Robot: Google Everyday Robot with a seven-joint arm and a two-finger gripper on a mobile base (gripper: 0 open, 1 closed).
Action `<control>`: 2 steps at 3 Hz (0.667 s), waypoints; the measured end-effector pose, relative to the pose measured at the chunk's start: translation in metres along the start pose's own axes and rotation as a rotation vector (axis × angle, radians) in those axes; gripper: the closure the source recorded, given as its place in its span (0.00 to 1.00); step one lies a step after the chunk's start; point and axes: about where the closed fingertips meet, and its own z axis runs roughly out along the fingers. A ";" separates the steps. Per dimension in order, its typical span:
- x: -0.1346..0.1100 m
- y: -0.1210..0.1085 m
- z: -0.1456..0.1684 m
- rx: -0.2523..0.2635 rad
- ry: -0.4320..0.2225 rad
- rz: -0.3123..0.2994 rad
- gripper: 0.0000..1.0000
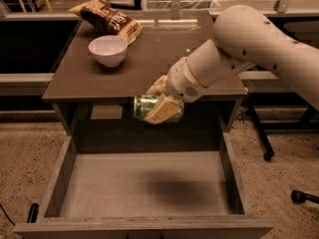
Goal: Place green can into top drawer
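Camera view: the tool (pixel 160 108) hangs just past the front edge of the bench (pixel 164 59), a bit right of mid-edge, clamped on the green can (pixel 143 106). The can lies roughly on its side w/ one silver end facing left, and is held in the air, touching neither bench nor drawer. The top drawer (pixel 144 227) is pulled fully out below, its pale bottom bare, w/ a shadow on it under the arm. White bowl (pixel 107 50) and brown snack bag (pixel 107 20) sit near the far-left corner of the bench, well apart from the arm. Step in hand, I'd judge: carry phase, can off the bench and over the drawer's rear half, not yet lowered. Next move prob. needs a descent w/ some forward travel so the can clears the bench's front edge, then release low over the drawer bottom; on its side, the can may roll.
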 end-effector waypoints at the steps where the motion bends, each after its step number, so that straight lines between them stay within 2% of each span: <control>1: 0.015 -0.003 0.016 0.019 0.044 0.046 1.00; 2: 0.050 0.012 0.080 -0.019 0.077 0.100 1.00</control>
